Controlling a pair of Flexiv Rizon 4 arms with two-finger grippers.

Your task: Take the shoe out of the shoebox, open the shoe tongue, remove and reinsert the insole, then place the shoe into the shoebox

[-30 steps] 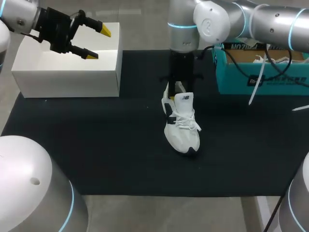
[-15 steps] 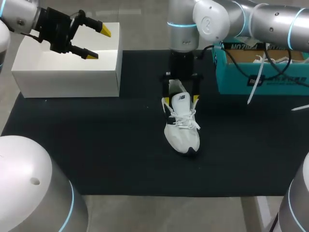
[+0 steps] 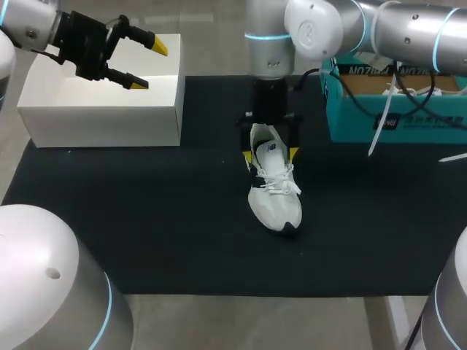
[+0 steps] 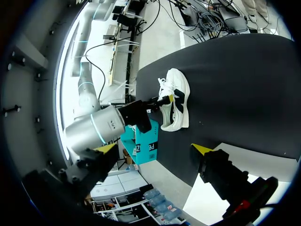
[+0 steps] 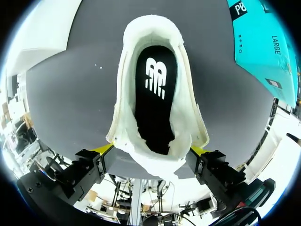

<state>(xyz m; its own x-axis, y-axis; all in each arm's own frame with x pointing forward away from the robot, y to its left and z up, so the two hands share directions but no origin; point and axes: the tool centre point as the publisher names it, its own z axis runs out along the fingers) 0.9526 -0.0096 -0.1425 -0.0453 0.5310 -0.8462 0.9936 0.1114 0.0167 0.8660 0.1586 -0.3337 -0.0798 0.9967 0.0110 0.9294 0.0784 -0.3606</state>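
Since a second ago the right gripper (image 3: 271, 154) has gone from sitting narrow behind the heel to standing spread wide, its two yellow tips now down at either side of the shoe's collar. The right arm has also drifted slightly toward the left side of the table. The shoe's toe has stayed where it was, and the left arm has not moved. There is one shoe (image 3: 273, 193), white with dark trim and white laces, lying out on the one black mat (image 3: 182, 219). Its toe points toward the robot and its heel toward the far side. One teal shoebox (image 3: 365, 120) stands at the mat's right far corner, apart from the shoe, and one white box (image 3: 102, 109) stands at the left far corner. Both arms are in view. The right arm comes in from the right and bends straight down over the heel end. In the right wrist view the gripper (image 5: 151, 150) looks down into the shoe (image 5: 127, 117), with the one black insole (image 5: 155, 94) lying in place inside. The tips sit just at the collar's two flanks. They seem to rest beside it rather than squeeze it, though the padded rim hides the actual contact, so I read the gripper as released. The left gripper (image 3: 149, 64) hovers over the white box, fingers parted and holding nothing. The left wrist view shows that gripper (image 4: 154, 155) facing across the mat toward the shoe (image 4: 176, 94) and the shoebox (image 4: 146, 141).
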